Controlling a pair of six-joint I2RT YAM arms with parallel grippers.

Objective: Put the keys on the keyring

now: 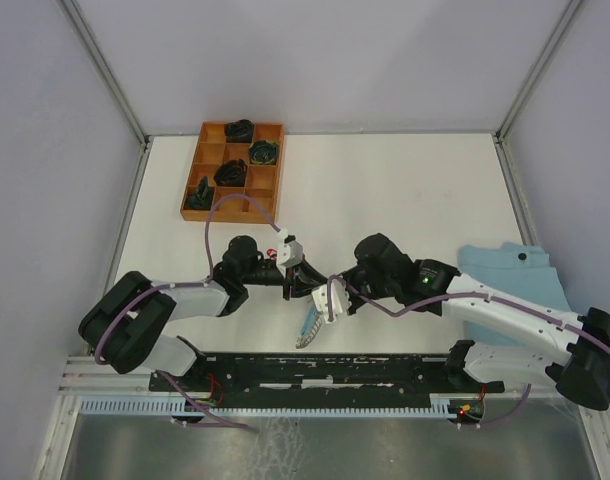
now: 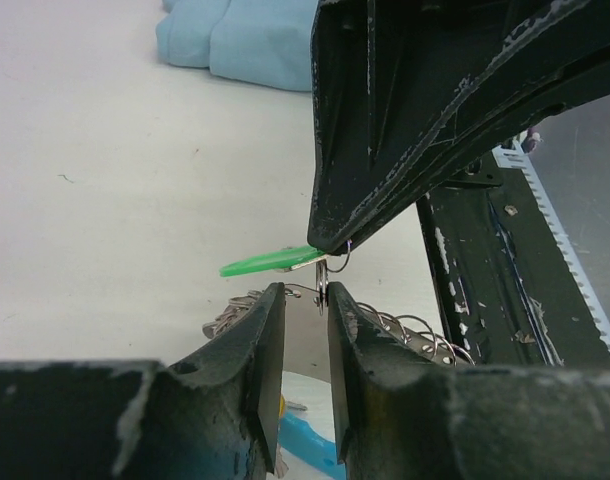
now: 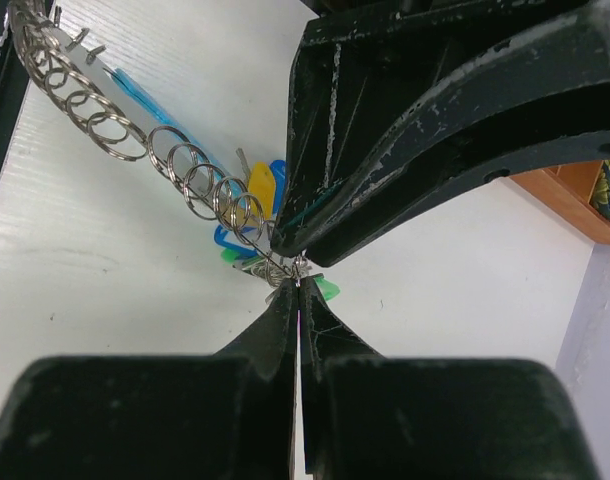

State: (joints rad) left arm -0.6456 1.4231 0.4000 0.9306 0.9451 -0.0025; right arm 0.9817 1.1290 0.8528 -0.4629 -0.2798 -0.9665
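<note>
Right wrist: right gripper [image 3: 298,285], pressed together, meets keyring [image 3: 163,150] end, green-tagged key [image 3: 328,290] just beside (left gripper [image 2: 305,292] narrowly gapped, grip unclear).

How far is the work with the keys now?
Done: a yellow tag and a blue tag seem to hang on the keyring already. In hand: the shut right pincer pinches a green-tagged key, facing the left pincer. Remaining: threading it onto the ring.
</note>
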